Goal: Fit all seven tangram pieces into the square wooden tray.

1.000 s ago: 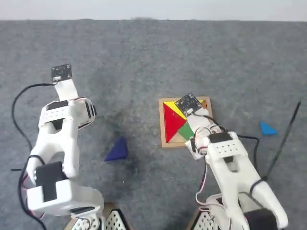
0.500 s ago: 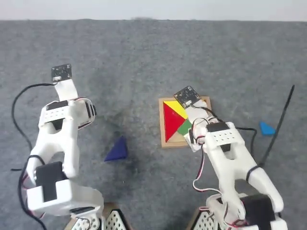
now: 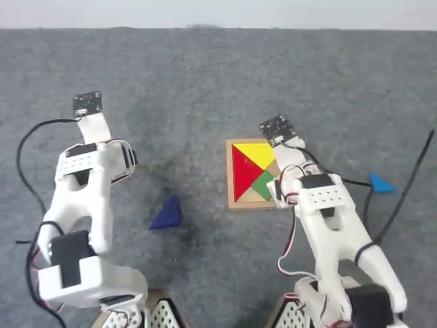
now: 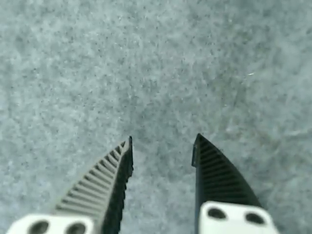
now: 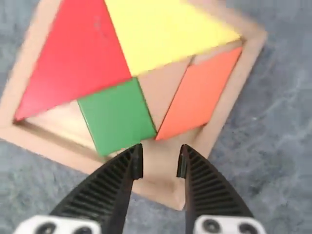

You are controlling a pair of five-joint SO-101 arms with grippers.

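Lift the right gripper (image 5: 160, 147), slightly parted and empty, clear of the square wooden tray (image 5: 226, 105); swing to the small light-blue triangular piece (image 3: 381, 183) on the grey carpet (image 3: 205, 89) near the tray; straddle two edges squarely before closing.

Bright, even light from above washes the grey tabletop (image 3: 205, 82); shadows are faint and diffuse (the darkest smudge lies around the blue triangle (image 3: 166, 214)).
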